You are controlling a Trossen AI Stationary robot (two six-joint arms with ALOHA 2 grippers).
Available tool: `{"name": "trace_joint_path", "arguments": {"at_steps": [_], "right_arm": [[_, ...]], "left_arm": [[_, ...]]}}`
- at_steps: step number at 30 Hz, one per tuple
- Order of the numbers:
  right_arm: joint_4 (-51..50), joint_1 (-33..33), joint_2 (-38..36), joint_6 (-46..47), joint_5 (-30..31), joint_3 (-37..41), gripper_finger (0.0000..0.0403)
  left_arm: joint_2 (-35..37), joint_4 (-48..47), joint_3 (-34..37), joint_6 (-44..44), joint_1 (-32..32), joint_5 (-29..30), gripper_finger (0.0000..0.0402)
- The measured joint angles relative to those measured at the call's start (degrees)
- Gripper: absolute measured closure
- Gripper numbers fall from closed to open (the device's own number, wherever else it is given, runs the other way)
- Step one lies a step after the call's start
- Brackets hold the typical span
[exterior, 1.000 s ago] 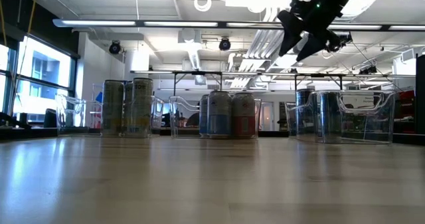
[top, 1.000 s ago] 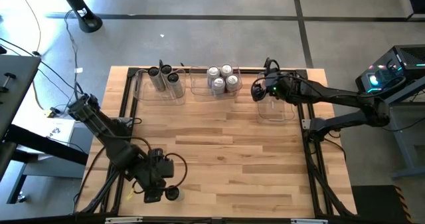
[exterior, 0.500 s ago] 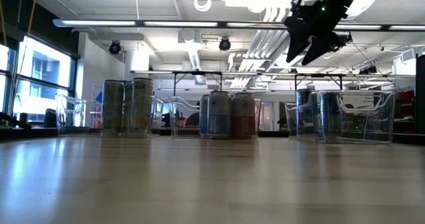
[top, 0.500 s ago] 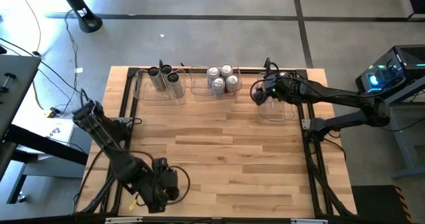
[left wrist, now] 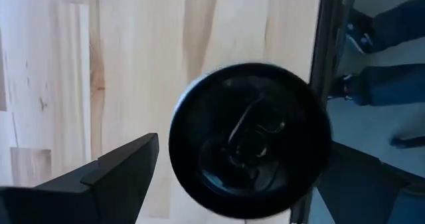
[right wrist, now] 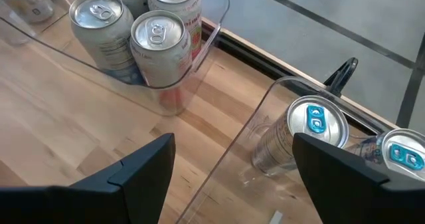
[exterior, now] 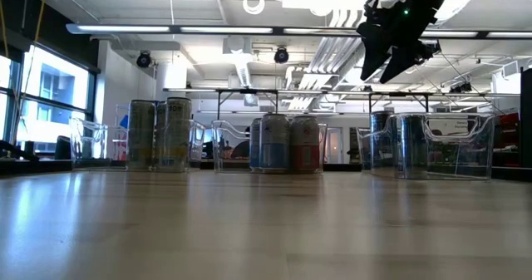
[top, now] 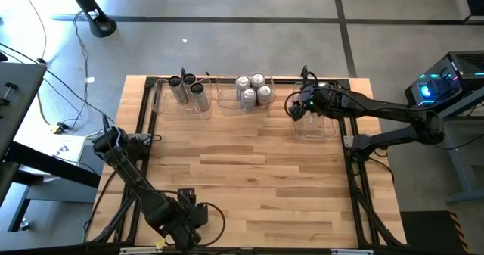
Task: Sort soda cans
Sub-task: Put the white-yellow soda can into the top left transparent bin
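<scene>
**Last dark can at the near edge – where it should be grabbed**

While the high view is being checked first, three bins are being seen along the far edge of the table [top: 249,172]: dark cans [top: 187,88] in the left bin, silver cans [top: 252,88] in the middle one. The right gripper [top: 295,108] is being held above the near-left corner of the right bin [top: 316,128]. The left gripper [top: 185,219] is being held down at the near edge.

From the low view, the right gripper [exterior: 391,56] is being shown high above the bins, jaws spread, nothing carried.

Through the left wrist view, a black-topped can [left wrist: 249,141] is being framed upright between wide-open fingers [left wrist: 106,177], not yet squeezed.

Through the right wrist view, blue-tabbed silver cans [right wrist: 312,125] are being seen inside the right bin, fingers [right wrist: 133,167] apart and empty.

Handling guess: thin metal, smooth and slippery, probably dentable if over-squeezed. The side wall around mid-height is being judged the best spot, with it kept upright.
</scene>
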State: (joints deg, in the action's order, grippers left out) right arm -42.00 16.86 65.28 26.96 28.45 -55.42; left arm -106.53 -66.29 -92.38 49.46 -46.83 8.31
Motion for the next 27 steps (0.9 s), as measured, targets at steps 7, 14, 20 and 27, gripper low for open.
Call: {"name": "trace_joint_path", "arguments": {"at_steps": [7,14,20,27], "right_arm": [[0.0,0.0,0.0,0.0,0.0,0.0,0.0103],[-0.2,0.0,0.0,-0.1,-0.2,0.0,0.0103],[-0.7,0.0,0.0,-0.7,-0.3,0.0,0.0103],[-0.7,0.0,0.0,-2.0,-0.5,0.0,0.0103]], "left_arm": [[-0.1,0.3,0.0,0.0,1.2,4.2,0.0039],[-0.1,4.6,1.5,-0.9,2.1,2.1,0.0064],[-0.1,4.3,1.7,-1.1,3.0,4.3,0.0163],[6.6,-18.9,-0.3,-1.3,7.5,7.0,0.0162]]}}
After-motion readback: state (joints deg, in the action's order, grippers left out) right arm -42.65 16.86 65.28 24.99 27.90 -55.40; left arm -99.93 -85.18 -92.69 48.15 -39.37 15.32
